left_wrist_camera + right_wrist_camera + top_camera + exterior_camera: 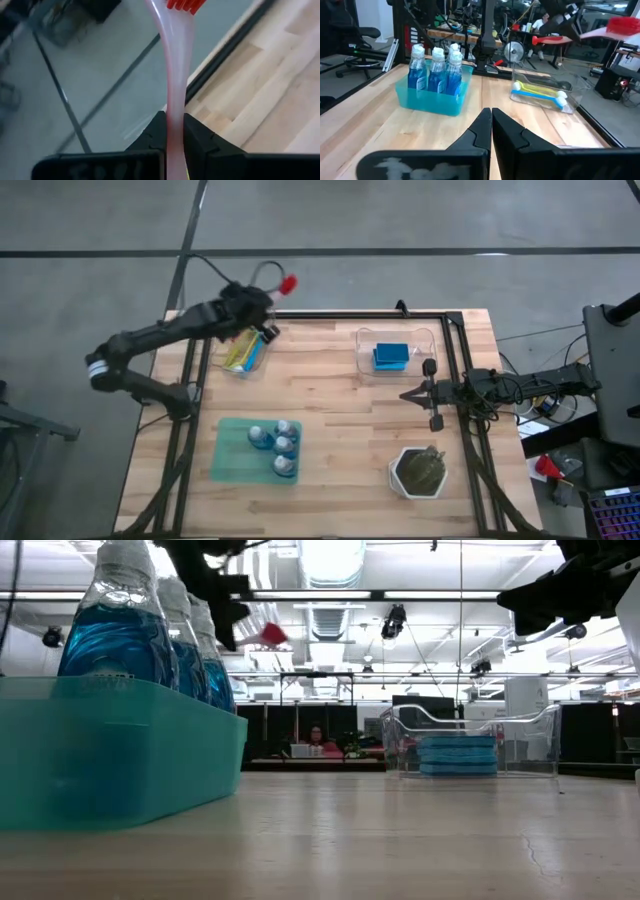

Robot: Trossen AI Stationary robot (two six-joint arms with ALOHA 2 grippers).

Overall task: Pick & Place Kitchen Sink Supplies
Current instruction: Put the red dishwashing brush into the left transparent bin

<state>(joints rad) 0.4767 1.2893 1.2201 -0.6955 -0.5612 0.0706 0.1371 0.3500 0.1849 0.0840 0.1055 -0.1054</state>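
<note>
My left gripper (258, 292) hangs over the table's far left corner, shut on a pink brush whose red bristle head (289, 282) sticks out past the fingers. Below it, a clear bin (242, 352) holds a yellow-green brush (540, 90) and a blue brush (555, 102), both lying flat. A second clear bin (430, 340) holds blue sponges (391, 356). Several blue-liquid bottles (280, 445) stand in a green tray (228, 455). My right gripper (410, 393) waits shut at the right, holding nothing. My left gripper pinches the pink brush's slim handle (174, 120) between its two fingers. The handle runs along the fingers and on past their tips to the red bristle head (182, 4). The brush is lifted clear of the bin and the table.
A white hexagonal pot with a dark plant (418, 472) stands at the near right. A black frame rail (360, 314) runs along the table's far edge and down both sides. Bare wood lies in the table's middle (340, 420).
</note>
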